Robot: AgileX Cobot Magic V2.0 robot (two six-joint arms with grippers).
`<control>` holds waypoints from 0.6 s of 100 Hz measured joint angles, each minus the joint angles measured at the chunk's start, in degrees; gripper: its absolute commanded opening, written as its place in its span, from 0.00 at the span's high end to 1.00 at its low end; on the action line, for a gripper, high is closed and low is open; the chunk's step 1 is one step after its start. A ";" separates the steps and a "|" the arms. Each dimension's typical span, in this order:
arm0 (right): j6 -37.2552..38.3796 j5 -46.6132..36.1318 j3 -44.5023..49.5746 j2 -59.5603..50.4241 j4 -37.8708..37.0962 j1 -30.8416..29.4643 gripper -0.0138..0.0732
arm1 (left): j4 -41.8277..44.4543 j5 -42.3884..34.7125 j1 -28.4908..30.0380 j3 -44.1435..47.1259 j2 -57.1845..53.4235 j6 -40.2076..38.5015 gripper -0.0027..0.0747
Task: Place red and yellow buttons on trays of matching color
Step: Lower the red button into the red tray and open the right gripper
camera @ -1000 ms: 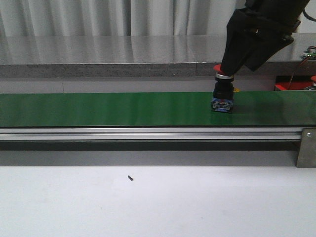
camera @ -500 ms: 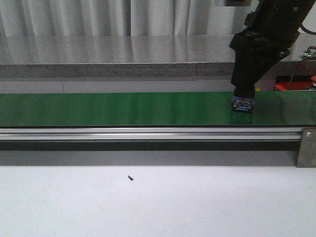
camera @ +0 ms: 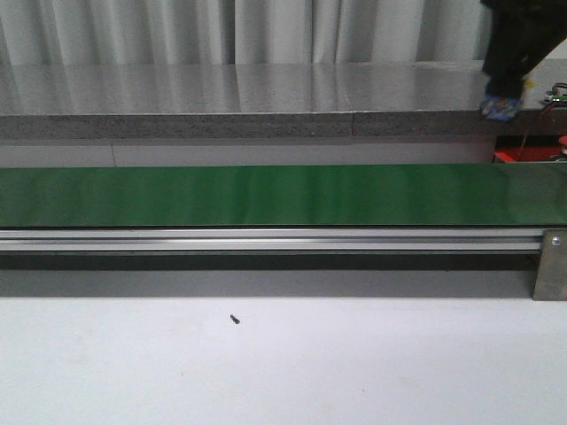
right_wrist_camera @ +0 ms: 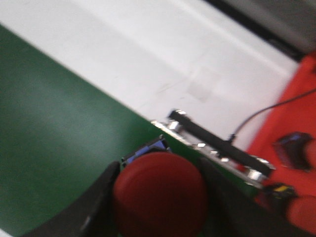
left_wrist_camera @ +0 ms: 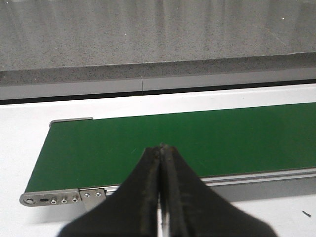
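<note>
My right pincer (right_wrist_camera: 160, 197) clamped on the red button (right_wrist_camera: 159, 192), domed cap, blue base, lifted off the green belt (camera: 266, 195) since a second ago, my left pincer (left_wrist_camera: 161, 148) pressed shut, empty

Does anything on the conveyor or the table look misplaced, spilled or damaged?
Almost nothing. The long green conveyor belt lies flat and unmarked. The only stray item is a small dark speck on the white table in front of the belt; it is too small to identify.

Factory-style test bench, green conveyor belt (camera: 266, 195), aluminium rail (camera: 266, 239)
</note>
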 measured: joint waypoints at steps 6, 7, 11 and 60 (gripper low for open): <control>0.00 0.10 -2.24 0.00 0.00 -3.39 0.74 | 0.00 0.00 0.00 0.00 0.00 0.00 0.99; 0.00 0.10 -2.78 0.00 0.00 -3.76 0.74 | 0.00 0.00 0.00 0.00 0.00 0.00 0.99; 0.00 0.10 -4.01 0.12 0.00 -6.00 0.74 | 0.00 0.00 0.00 0.00 0.00 0.00 0.99; 0.00 -4.92 -13.05 13.72 -0.36 -19.54 0.74 | 0.00 0.00 0.00 0.00 0.00 0.00 0.99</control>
